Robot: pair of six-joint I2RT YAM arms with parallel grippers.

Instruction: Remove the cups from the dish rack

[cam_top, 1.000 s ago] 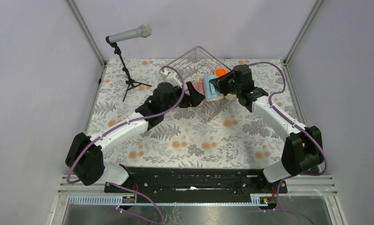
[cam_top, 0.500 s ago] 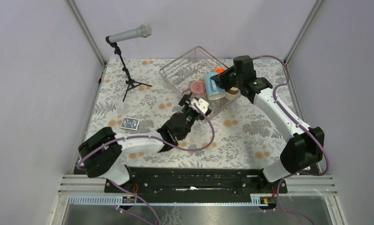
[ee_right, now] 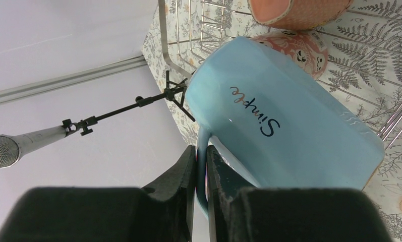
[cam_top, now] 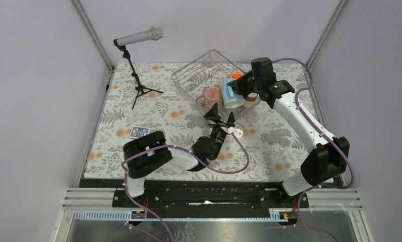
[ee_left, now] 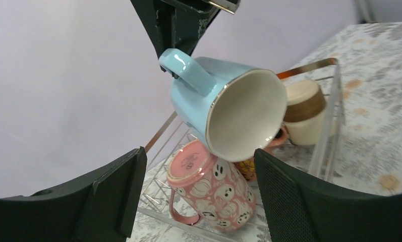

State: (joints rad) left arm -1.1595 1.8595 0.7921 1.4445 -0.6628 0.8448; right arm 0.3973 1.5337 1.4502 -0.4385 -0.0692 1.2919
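The dish rack [cam_top: 198,74] sat at the far side of the table [cam_top: 153,126]. The light blue mug [ee_right: 279,126] hung tilted above it, over a patterned pink mug [ee_left: 209,189] lying inside. My right gripper [ee_right: 201,166] was clamped on the blue mug's handle. My left gripper [cam_top: 222,116] stood spread wide, holding nothing, near the rack.

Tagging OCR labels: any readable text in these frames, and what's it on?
"Simple": script on the side of the light blue mug.
Pink mug: base stamp too blurred to read.
Small card: print too small to read.
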